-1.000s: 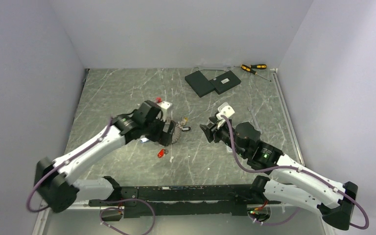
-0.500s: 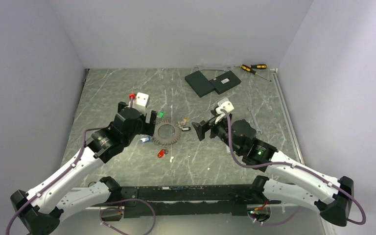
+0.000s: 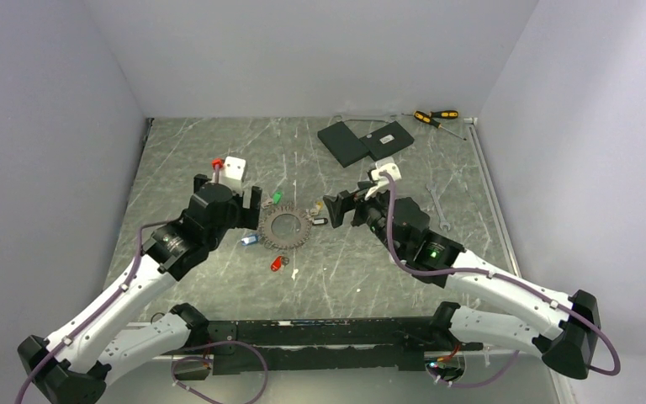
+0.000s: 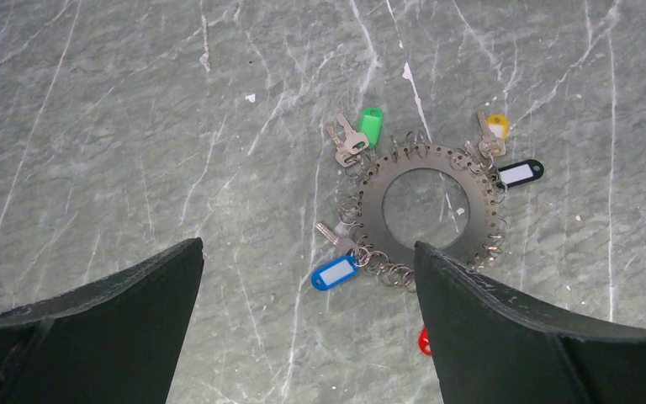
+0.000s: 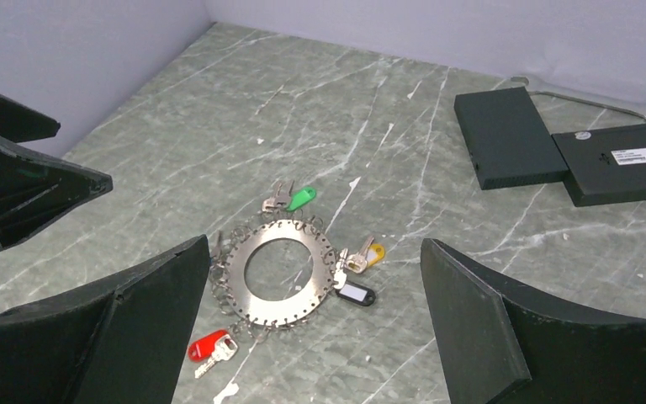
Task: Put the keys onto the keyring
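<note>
Near the middle of the grey marbled worktop (image 3: 219, 151) lay the large flat dark grey metal keyring with a toothed rim (image 3: 274, 229) (image 4: 372, 206) (image 5: 279, 313), flat on the surface and fringed with small wire loops. The keys were gathered round it. A green-headed key (image 3: 276, 198) (image 4: 371, 126) (image 5: 300, 199) sat at its far left edge. A yellow-headed key (image 4: 496, 126) (image 5: 373, 253) and a black-tagged key (image 3: 320, 221) (image 4: 521, 172) (image 5: 356, 294) sat at its right edge. A blue-tagged key (image 3: 248, 241) (image 4: 334, 273) lay against its left rim, and a red-headed key (image 3: 277, 263) (image 5: 208, 345) lay just off its near side. Whether any key was actually hooked onto the loops could not be told. The left end effector (image 3: 229, 192) (image 4: 307, 246) stood just left of the keyring with its fingers spread wide. It gripped nothing and touched neither ring nor keys. The right end effector (image 3: 342, 208) (image 5: 315, 244) faced it from the other side, close to the black-tagged key. It too was spread wide and empty, with the keyring framed between its fingers in its wrist view. Toward the far right of the worktop rested two flat black rectangular slabs (image 3: 342, 141) (image 5: 505, 139), overlapping at one edge. Beyond them, by the back wall, lay yellow-and-black-handled screwdrivers (image 3: 436, 116).
</note>
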Action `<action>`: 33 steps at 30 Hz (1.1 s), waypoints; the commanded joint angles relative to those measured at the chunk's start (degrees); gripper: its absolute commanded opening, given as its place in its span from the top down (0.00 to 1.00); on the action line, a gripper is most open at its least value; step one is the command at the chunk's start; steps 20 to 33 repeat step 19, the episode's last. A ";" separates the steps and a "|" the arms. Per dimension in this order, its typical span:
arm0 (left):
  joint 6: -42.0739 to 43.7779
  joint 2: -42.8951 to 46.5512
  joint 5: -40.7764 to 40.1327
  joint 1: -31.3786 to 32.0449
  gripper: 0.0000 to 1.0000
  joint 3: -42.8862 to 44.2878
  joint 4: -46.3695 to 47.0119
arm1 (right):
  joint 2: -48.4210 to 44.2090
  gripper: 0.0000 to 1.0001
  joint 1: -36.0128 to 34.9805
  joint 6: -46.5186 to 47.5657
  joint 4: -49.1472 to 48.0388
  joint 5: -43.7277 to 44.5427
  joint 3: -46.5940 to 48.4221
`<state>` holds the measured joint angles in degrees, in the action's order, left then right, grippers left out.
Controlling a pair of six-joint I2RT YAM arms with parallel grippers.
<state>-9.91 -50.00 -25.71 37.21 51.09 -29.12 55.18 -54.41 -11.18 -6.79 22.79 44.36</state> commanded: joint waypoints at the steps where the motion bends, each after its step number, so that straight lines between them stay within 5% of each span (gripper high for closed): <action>1: 0.35 1.63 1.56 -1.09 0.01 -0.25 2.15 | -1.03 0.00 0.03 -1.08 -2.10 2.09 3.17; 33: 0.70 4.40 3.67 -2.47 0.01 -1.02 1.97 | -5.65 0.00 -0.07 2.35 -4.30 -1.99 1.09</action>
